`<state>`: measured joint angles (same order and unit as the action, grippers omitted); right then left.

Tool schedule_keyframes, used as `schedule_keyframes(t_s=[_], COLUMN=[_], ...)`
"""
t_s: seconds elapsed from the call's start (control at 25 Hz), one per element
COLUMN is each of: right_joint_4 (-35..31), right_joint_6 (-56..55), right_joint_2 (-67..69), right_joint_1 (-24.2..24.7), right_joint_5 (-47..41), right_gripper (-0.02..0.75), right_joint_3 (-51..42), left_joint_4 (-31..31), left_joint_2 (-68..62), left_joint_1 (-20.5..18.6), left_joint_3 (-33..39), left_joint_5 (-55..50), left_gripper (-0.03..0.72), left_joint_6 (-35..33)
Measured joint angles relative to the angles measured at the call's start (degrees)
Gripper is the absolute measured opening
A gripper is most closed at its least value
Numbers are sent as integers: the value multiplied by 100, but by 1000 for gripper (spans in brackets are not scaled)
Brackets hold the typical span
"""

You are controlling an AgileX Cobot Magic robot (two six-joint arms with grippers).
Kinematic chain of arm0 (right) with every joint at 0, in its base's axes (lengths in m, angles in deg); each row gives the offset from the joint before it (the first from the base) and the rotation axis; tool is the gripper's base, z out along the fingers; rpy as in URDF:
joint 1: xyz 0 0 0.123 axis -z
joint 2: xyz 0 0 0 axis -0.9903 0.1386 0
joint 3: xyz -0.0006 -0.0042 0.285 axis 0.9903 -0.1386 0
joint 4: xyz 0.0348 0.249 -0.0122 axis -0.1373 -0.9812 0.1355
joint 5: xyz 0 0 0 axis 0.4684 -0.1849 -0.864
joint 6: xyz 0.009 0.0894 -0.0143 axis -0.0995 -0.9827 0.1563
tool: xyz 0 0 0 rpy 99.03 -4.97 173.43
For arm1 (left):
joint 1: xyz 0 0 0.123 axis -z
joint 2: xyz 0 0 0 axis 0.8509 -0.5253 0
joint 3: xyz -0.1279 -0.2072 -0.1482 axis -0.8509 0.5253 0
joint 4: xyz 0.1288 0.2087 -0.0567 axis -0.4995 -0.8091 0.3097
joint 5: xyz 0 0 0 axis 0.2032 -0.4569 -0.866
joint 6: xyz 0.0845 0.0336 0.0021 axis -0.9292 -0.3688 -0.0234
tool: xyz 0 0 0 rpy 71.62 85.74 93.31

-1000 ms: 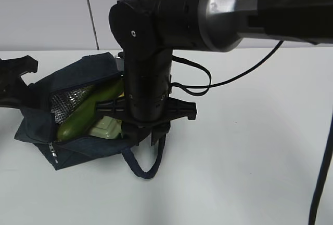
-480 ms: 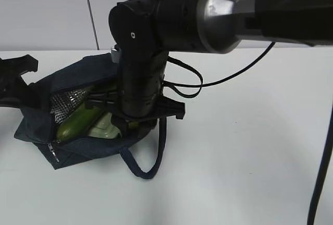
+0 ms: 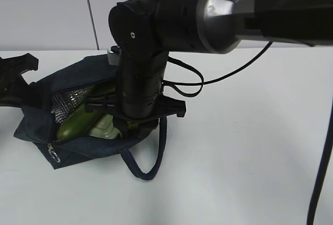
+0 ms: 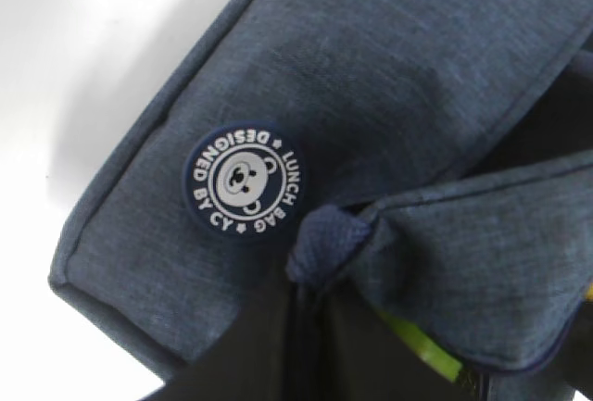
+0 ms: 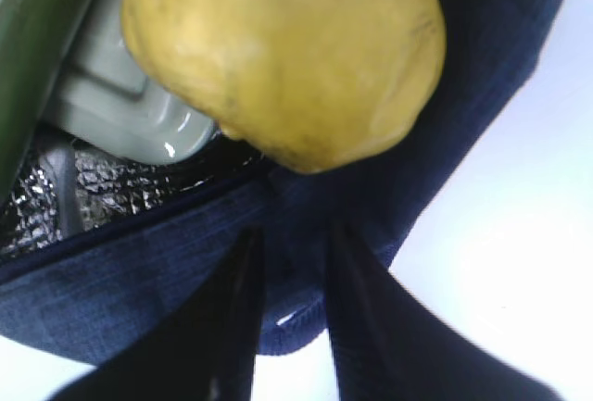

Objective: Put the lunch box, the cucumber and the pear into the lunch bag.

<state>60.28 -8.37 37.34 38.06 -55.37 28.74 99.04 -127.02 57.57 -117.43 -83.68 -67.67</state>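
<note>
In the exterior view you are looking at the dark navy fabric lunch bag lying open on the white table, with the long dark green cucumber and the pale sage-green lidded lunch box inside; your right gripper is reaching into its mouth. In the left wrist view your left gripper is pinching the bag's fabric, jaws pressed together. In the right wrist view the bumpy yellow pear is sitting inside the bag on the lunch box, and your right fingers, partly spread, are holding nothing.

Exterior view: slanted down across the tabletop, facing the far wall. Left wrist view: very close on the lunch bag outside. Right wrist view: very close into its opening. All share the bag.
</note>
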Motion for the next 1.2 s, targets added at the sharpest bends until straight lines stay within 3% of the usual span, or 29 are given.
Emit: schedule_keyframes(t_s=[0.2, 0.48, 0.68, 0.96, 1.2], right_joint_4=[78, 734, 982, 2349, 2932], right_joint_6=[317, 630, 1436, 1791, 1802], right_joint_2=[-298, -1131, -1590, -1953, -2208], right_joint_1=[0, 0, 0, 0, 0], right_joint_5=[-51, -474, -732, -1169, -1277], right_gripper=[194, 192, 191, 191, 191], right_joint_3=[0, 0, 0, 0, 0], left_joint_4=[-5, -157, -180, -188, -193], left_joint_2=[0, 0, 0, 0, 0], left_joint_1=[0, 0, 0, 0, 0], left_joint_3=[0, 0, 0, 0, 0], left_joint_5=[5, 70, 115, 133, 133], left_gripper=[4, 4, 4, 5, 5], left_joint_6=[0, 0, 0, -5, -15])
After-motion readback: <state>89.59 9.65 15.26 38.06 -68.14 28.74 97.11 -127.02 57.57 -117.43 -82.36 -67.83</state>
